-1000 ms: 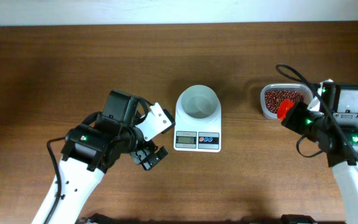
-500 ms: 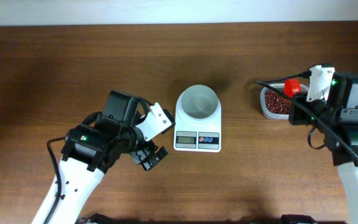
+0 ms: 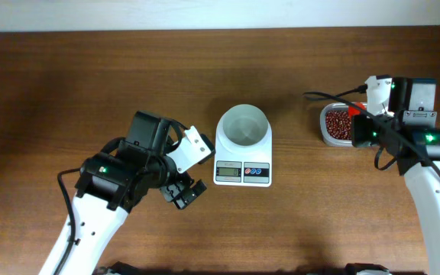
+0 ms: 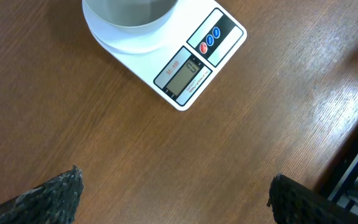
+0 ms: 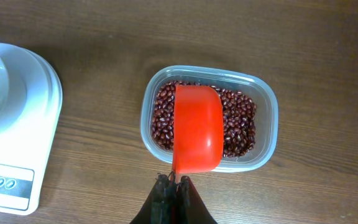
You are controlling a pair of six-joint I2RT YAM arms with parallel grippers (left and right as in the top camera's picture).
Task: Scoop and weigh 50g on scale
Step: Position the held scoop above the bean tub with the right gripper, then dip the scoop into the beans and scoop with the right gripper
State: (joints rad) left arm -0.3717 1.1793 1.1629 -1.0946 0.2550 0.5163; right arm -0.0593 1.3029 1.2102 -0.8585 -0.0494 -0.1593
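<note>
The white scale [image 3: 242, 169] stands mid-table with its white bowl [image 3: 243, 126] on top, and no beans show in the bowl. The dark red-brown beans [image 5: 241, 121] lie in a clear tub [image 5: 272, 118] to the right of the scale. My right gripper [image 5: 174, 182] is shut on the handle of a red scoop [image 5: 197, 127], which hangs over the beans in the tub. In the overhead view the right gripper [image 3: 362, 122] sits at the tub's right side. My left gripper [image 4: 179, 199] is open and empty over bare wood, in front of the scale [image 4: 182, 71] and to its left.
The tub [image 3: 336, 124] stands about a hand's width right of the scale. A cable [image 3: 331, 95] loops above the right wrist. The table's back edge meets a white wall [image 3: 205, 11].
The right arm swung back and turned, carrying the red scoop from the tub's front edge to above the beans. The left arm has stayed still.
</note>
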